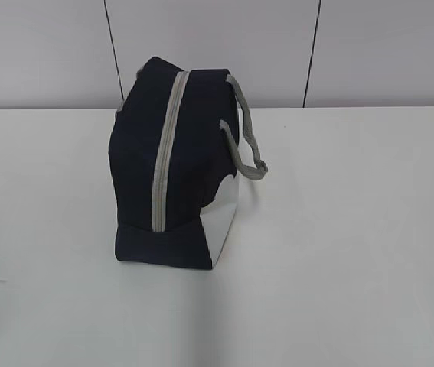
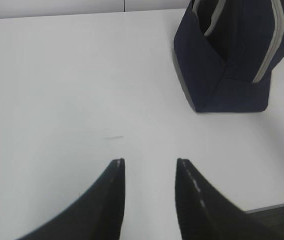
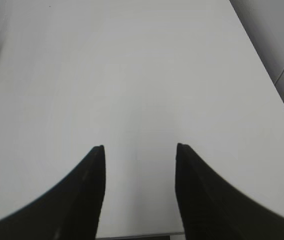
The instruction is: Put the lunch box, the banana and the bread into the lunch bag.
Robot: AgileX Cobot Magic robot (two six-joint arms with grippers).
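a: lunch bag [image 1: 174, 164] stood upright mid-table [image 1: 354, 267], zipper [image 1: 167, 153] looked shut along the whole visible run, grey handles [image 1: 246, 134] flopped to its right side. lunch box, banana, bread weren't in any view.

b: grippers?

a: left gripper [image 2: 147, 165] hung over bare table, jaws apart, nothing between them. bag sat ahead and to its right, well apart. right gripper [image 3: 139, 147] was the same, jaws parted a bit wider, empty, plain tabletop under it.

b: risks?

a: the bag seemed closed, so nothing would go in until the zipper ran open. the soft bag would likely slide or tip if one arm tugged the pull without the other pinning it. the ring pull wasn't visible, so a reach for it would be half blind. a handle could also snag a finger.

b: room?

a: plenty. open table on both sides and in front of the bag. near edge showed in the left wrist view just behind the fingers, right edge of the table ran down the right wrist view. wall [image 1: 217, 46] close behind the bag, so less clearance there.
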